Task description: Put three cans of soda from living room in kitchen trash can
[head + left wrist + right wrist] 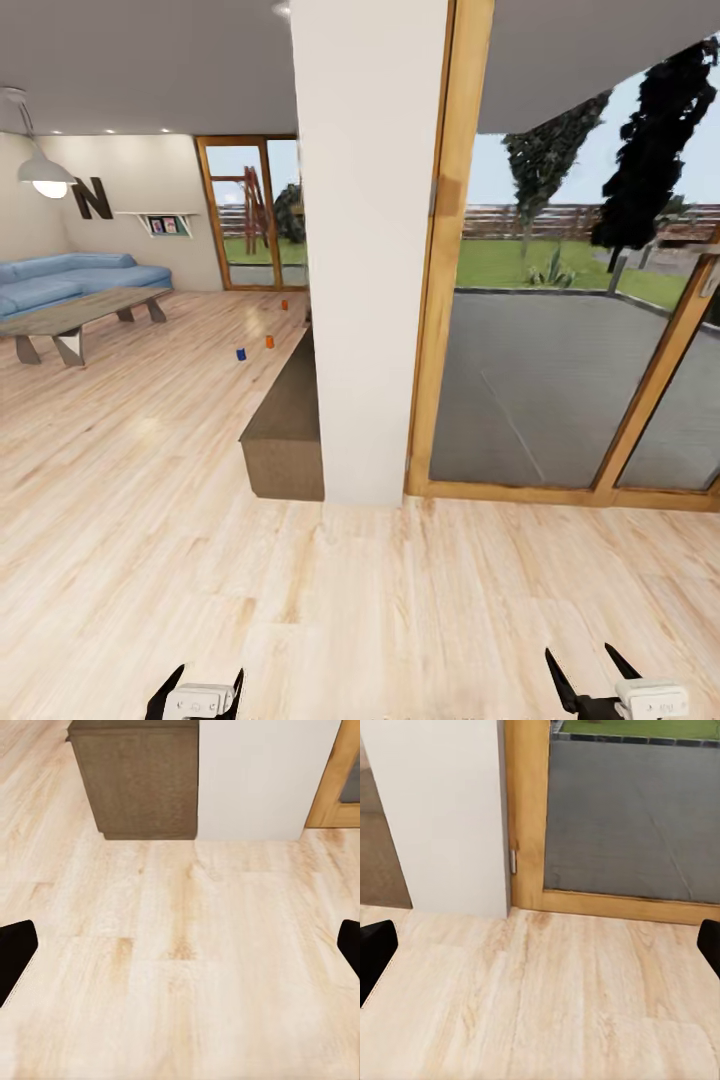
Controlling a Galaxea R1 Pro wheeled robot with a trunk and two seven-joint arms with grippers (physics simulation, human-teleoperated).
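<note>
Wood plank floor (150,520): spans the room. White pillar (370,250): centre, 12 o'clock. Glass door (560,380): 2 o'clock, wood frame. Low brown cabinet (285,430): touching the pillar's left side. Blue sofa (60,280) and table (80,315): 10 o'clock. Soda cans on the floor, 11 o'clock, far off: blue can (241,353), orange can (269,342), second orange can (284,304). Left hand (197,695): spread wide, holding nothing. Right hand (592,675): likewise.

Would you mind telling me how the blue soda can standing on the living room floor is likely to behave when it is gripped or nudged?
The blue soda can stands upright on smooth wood floor, so a nudge would probably slide or tip it. Being a cylinder, it would likely roll once on its side. It looks small, so probably light, though too distant to judge denting.
</note>
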